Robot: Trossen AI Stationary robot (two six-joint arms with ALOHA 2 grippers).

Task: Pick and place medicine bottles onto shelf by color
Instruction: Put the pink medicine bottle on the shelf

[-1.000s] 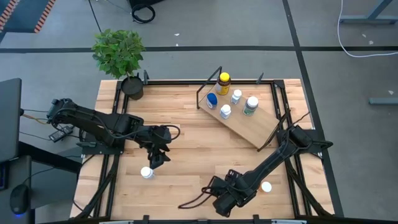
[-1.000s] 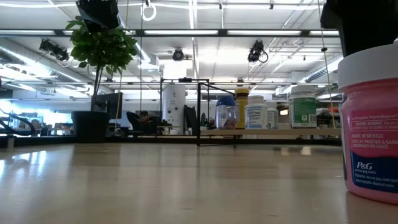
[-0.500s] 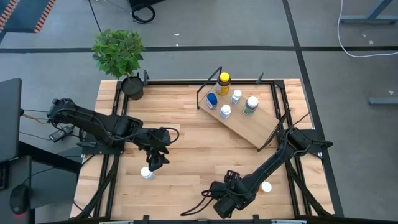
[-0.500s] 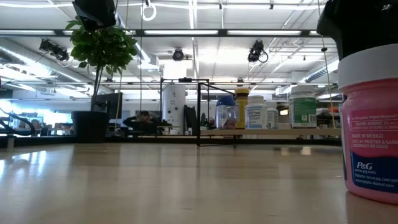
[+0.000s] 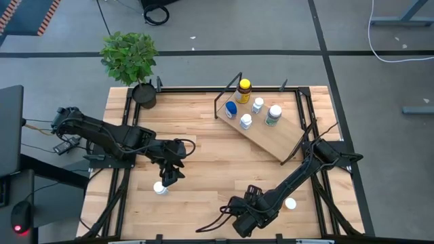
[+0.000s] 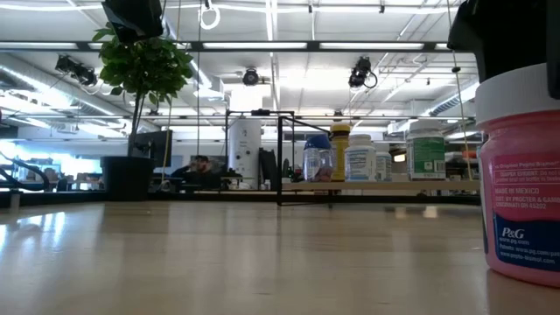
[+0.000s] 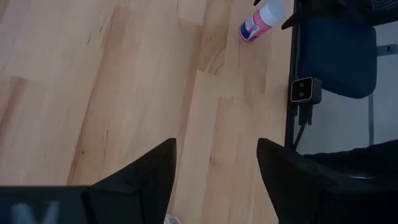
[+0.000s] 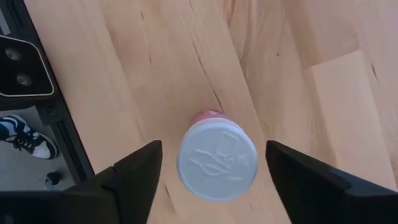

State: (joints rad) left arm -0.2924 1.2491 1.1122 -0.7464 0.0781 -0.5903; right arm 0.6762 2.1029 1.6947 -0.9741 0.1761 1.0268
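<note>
Three bottles stand upright on the table. A pink white-capped bottle (image 5: 290, 203) (image 6: 521, 175) is near the near edge. My right gripper (image 8: 213, 149) hovers over it, open, pointing down; its fingers flank the cap (image 8: 217, 158) with gaps on both sides. Its dark body (image 6: 512, 31) shows above the bottle. A white-capped bottle (image 5: 160, 188) stands left of centre, and my left gripper (image 5: 169, 173) (image 7: 214, 155) is open just above and beside it. The tilted wooden shelf (image 5: 274, 139) bears several bottles, among them an amber yellow-capped one (image 5: 243, 87) and a blue-capped one (image 5: 231, 108).
A potted plant (image 5: 139, 71) stands at the far left corner. The low camera (image 7: 301, 90) (image 8: 15, 74) sits on the black frame at the near edge, close to the pink bottle. Bare planks (image 5: 210, 163) lie between the arms. People show in the room behind (image 6: 199, 166).
My left gripper has stayed in place. My right arm's end has shifted slightly over the pink bottle. No bottle has moved.
</note>
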